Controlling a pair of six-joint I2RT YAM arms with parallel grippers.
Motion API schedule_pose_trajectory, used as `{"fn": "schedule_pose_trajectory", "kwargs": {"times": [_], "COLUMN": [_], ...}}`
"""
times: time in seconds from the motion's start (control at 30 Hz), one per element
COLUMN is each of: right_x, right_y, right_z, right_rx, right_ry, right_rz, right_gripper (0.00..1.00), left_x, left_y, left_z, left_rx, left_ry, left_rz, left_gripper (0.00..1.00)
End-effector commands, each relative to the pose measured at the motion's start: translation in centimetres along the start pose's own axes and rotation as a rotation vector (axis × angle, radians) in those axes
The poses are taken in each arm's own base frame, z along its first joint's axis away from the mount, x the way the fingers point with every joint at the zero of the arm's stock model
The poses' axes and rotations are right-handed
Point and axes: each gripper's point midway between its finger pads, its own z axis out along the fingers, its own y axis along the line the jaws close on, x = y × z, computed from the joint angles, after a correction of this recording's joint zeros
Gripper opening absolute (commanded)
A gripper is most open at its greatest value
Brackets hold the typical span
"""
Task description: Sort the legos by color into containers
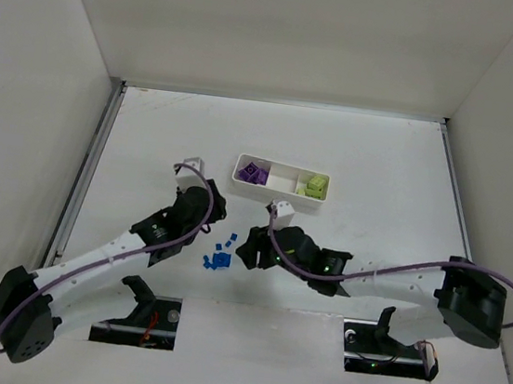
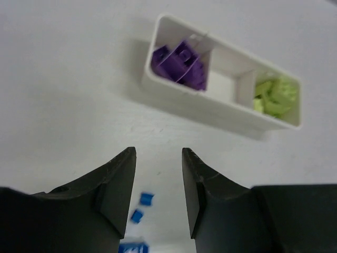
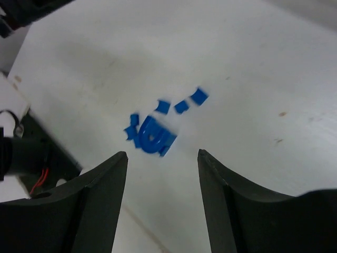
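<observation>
Several tiny dark blue legos (image 1: 219, 257) lie in a loose cluster on the white table between my two grippers. The long white tray (image 1: 278, 189) stands behind them; its left compartment holds purple legos (image 1: 255, 172), its right one yellow-green legos (image 1: 313, 187), and its middle one looks bare. My left gripper (image 1: 211, 211) is open and empty, up and left of the cluster; its view shows the tray (image 2: 210, 113) ahead and blue legos (image 2: 141, 205) low between the fingers. My right gripper (image 1: 251, 248) is open and empty just right of the cluster (image 3: 152, 134).
White walls enclose the table at the back and on both sides. Two dark arm mounts (image 1: 148, 315) (image 1: 378, 343) sit at the near edge. A metal rail (image 1: 86, 171) runs along the left side.
</observation>
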Motion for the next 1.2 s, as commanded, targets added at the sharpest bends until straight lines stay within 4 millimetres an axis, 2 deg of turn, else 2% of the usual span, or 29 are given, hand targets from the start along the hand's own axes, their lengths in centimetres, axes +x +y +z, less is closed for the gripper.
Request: {"fn": "schedule_pose_trajectory", "kwargs": {"times": [0.0,0.1,0.23,0.33,0.4,0.63,0.87,1.03,1.17], "right_x": [1.4,3.5,4.9,5.7,6.3,6.4,5.9,6.3,6.1], "right_y": [3.6,4.3,4.4,4.2,3.7,2.0,0.3,0.5,0.3], "right_z": [1.1,2.3,3.9,5.0,5.6,7.1,8.1,8.3,8.2], "right_rx": [-0.071,-0.067,-0.044,-0.023,-0.004,0.040,0.070,0.055,0.053], "right_ry": [0.049,0.103,0.135,0.155,0.168,0.159,0.143,0.165,0.166], "right_rz": [0.052,0.079,0.107,0.106,0.121,0.180,0.230,0.243,0.262], "right_gripper": [0.62,0.64,0.64,0.59,0.55,0.50,0.39,0.34,0.25], "left_x": [3.8,5.5,7.1,8.3,8.5,9.7,10.0,10.8,11.3], "left_y": [5.5,7.3,8.8,9.4,9.0,8.6,8.9,8.6,8.8], "left_z": [-1.7,-3.1,-4.4,-5.1,-5.5,-5.7,-5.8,-6.0,-6.2], "left_rx": [-0.146,-0.169,-0.186,-0.192,-0.175,-0.168,-0.187,-0.185,-0.197], "left_ry": [0.084,0.120,0.144,0.183,0.189,0.210,0.210,0.240,0.255], "left_rz": [-0.011,-0.036,-0.064,-0.081,-0.091,-0.088,-0.101,-0.083,-0.078], "left_gripper": [0.37,0.37,0.37,0.35,0.35,0.33,0.32,0.30,0.29]}}
